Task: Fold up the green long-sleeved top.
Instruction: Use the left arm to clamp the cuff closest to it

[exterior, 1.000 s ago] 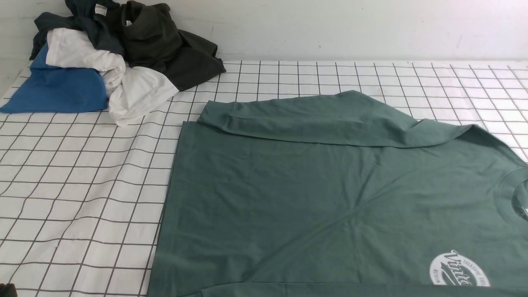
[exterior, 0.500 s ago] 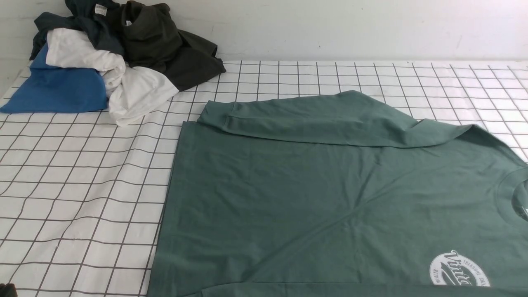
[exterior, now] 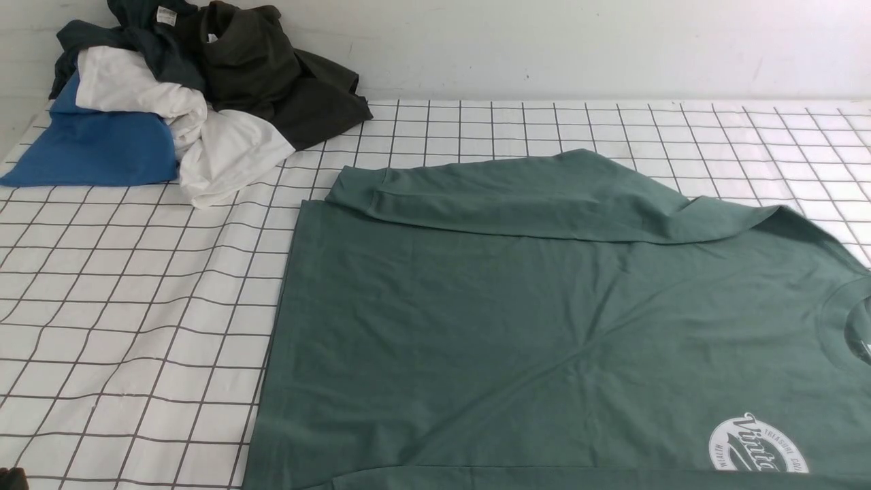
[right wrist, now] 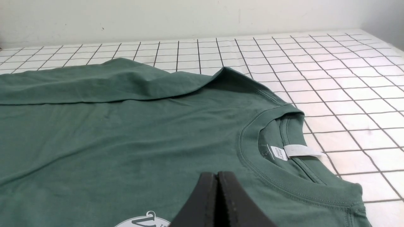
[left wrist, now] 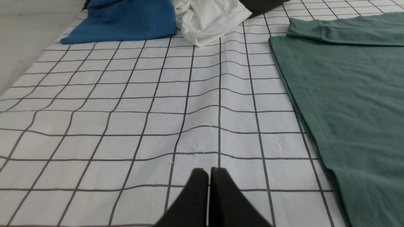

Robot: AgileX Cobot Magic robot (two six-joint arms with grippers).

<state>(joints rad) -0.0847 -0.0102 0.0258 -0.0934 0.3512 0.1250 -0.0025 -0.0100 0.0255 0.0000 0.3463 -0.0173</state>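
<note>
Early fold stage, I reckoned: green long-sleeved top (exterior: 544,327) lay flat on the gridded surface (exterior: 136,306), collar (right wrist: 274,181) to my right, far sleeve (exterior: 544,197) folded across the body; both my jaws were shut and empty, so the next move needed them opened to pinch an edge.

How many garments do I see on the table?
5: the green top spread front right; heaped far left, a blue one, a white one, a navy one, an olive-black one. Others may hide beneath.

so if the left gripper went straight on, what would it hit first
Probably the white garment at the far end; only bare checked cloth lies between it and the shut left gripper, height unclear.
</note>
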